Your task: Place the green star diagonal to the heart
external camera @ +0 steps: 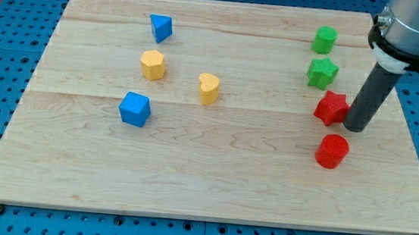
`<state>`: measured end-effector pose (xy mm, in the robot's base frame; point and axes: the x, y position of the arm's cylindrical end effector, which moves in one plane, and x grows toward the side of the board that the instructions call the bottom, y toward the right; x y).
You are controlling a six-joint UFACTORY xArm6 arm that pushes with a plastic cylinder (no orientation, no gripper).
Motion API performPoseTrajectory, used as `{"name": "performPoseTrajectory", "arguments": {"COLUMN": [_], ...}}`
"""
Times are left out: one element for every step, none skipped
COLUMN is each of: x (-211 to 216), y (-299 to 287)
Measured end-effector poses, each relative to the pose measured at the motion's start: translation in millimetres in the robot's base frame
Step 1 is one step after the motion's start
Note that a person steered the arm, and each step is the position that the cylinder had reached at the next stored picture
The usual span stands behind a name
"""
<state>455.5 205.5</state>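
The green star lies at the view's right, upper part of the wooden board. The yellow heart lies near the board's middle, well to the star's left. My tip rests on the board at the right, just right of the red star and below-right of the green star. It appears to touch or nearly touch the red star.
A green cylinder sits above the green star. A red cylinder sits below the red star. A yellow hexagon, a blue triangle-like block and a blue cube lie at the left. The wooden board ends near the tip's right.
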Motion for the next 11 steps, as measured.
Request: {"name": "performPoseTrajectory", "arguments": {"x": [-25,-25,-25,-35,-84,-106,-101,-101,-128,-156,-139], "y": [-38,-70,-45,3,4,-3,-61,-103,-87,-118,-171]}}
